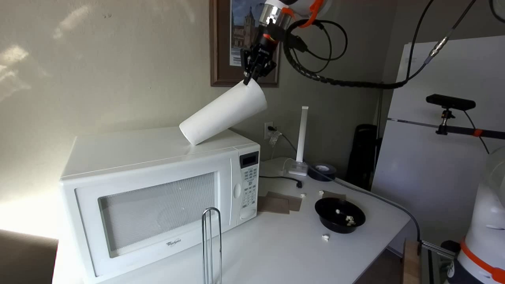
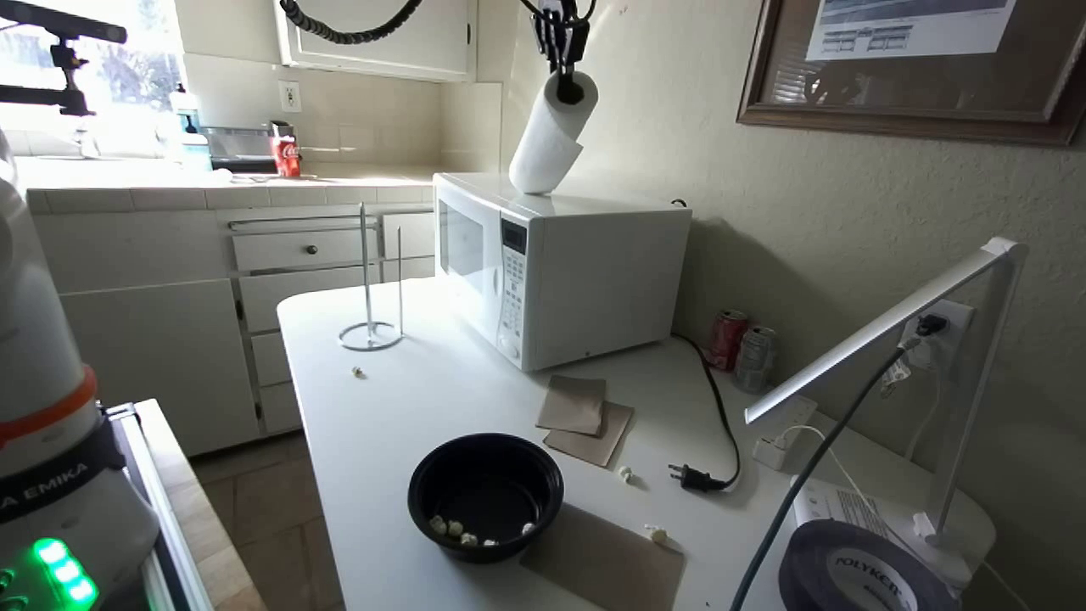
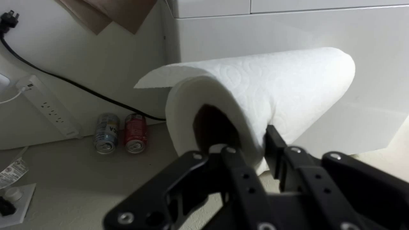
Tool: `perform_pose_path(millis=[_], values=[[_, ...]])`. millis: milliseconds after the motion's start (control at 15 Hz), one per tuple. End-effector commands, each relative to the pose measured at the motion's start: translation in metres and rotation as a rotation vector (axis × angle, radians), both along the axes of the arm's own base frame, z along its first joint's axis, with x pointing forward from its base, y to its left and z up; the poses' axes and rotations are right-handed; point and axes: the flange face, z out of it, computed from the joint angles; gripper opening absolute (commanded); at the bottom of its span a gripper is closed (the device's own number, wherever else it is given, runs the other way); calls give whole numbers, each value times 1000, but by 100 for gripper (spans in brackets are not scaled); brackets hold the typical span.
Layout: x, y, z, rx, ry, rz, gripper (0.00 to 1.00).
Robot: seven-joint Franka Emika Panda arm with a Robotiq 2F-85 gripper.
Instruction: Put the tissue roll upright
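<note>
The white tissue roll (image 1: 225, 112) is tilted steeply in both exterior views (image 2: 543, 140). Its lower end is at the top of the white microwave (image 1: 126, 152) and seems to touch it. Its upper end is raised toward my gripper (image 1: 250, 80). In the wrist view, my gripper (image 3: 246, 140) is closed on the roll's wall at the open end. One finger is inside the dark core and the other presses the outer side of the roll (image 3: 274, 86). A loose sheet flap hangs off the roll. The inner fingertip is hidden in the core.
A thin metal wire stand (image 2: 371, 333) is on the table before the microwave. A black bowl with popcorn (image 2: 485, 492), brown napkins (image 2: 573, 403), a power cord (image 2: 721, 416), two cans (image 2: 728, 339) and a white lamp (image 1: 302, 136) stand or lie beside it. A framed picture (image 1: 215, 43) hangs behind.
</note>
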Motion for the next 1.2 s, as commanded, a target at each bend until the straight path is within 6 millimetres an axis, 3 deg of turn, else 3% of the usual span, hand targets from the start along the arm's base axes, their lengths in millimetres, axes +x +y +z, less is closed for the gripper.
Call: perform_pose_path(millis=[0,400,1133], values=[[-2,8,24,-76,23,38,6],[-9,33,68,-228,103,131,6],[25,52,78,-424,116,283,6]])
